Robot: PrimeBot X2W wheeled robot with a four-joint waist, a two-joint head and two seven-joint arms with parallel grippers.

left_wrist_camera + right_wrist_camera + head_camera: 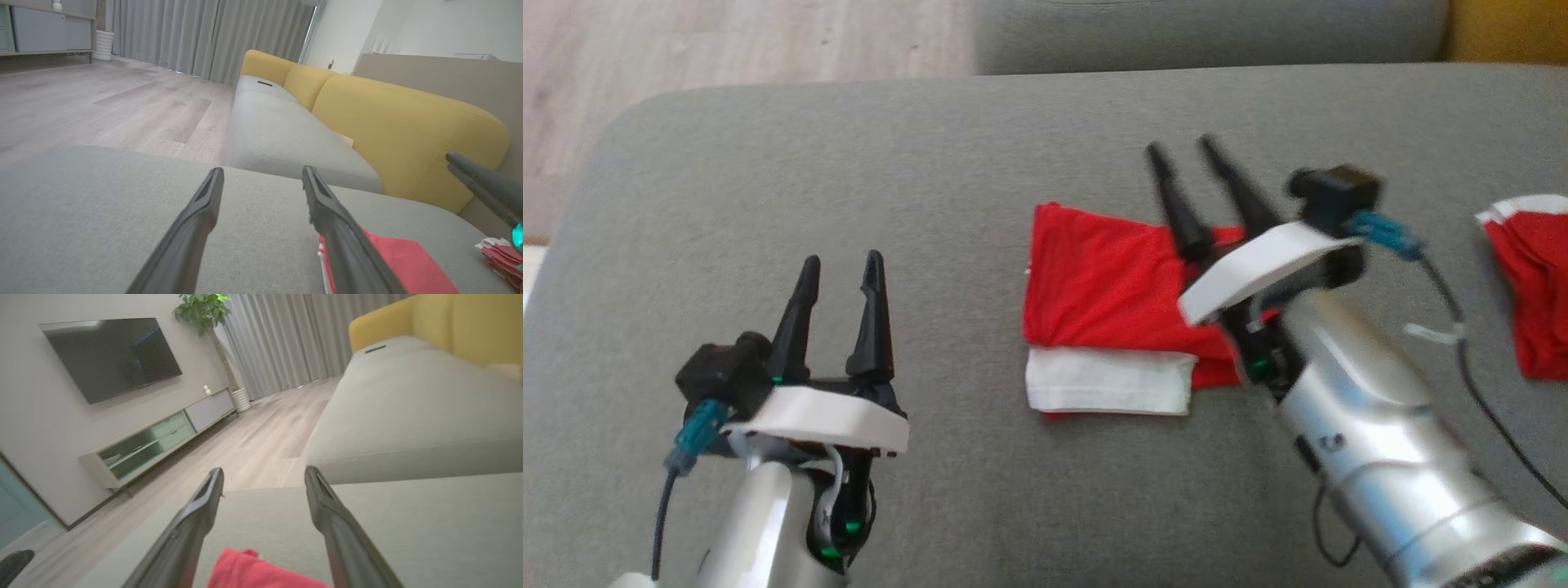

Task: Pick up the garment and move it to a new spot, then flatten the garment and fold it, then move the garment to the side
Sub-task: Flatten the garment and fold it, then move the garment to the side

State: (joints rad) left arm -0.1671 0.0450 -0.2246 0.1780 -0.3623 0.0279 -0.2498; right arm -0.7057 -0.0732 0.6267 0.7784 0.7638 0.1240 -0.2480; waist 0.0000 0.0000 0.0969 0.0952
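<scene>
Folded garment (1111,286) flat on the grey cushion (849,163), and we hold nothing.

In our head view the red garment lies as a rough rectangle just right of the cushion's middle, with a white band along its 6 o'clock edge. Our right gripper (1180,145) hangs over the garment's 3 o'clock side. Its fingers are parted with nothing between them, and the tips point toward 11 o'clock past the cloth's far edge. We cannot tell whether it touches the fabric. Our left gripper (842,258) sits at 9 o'clock from the garment, well apart from it, fingers likewise spread and empty. A second red-and-white cloth (1531,286) lies at 3 o'clock, near the picture's edge. At 12 o'clock beyond the cushion stands a yellow-backed sofa (408,134).
</scene>
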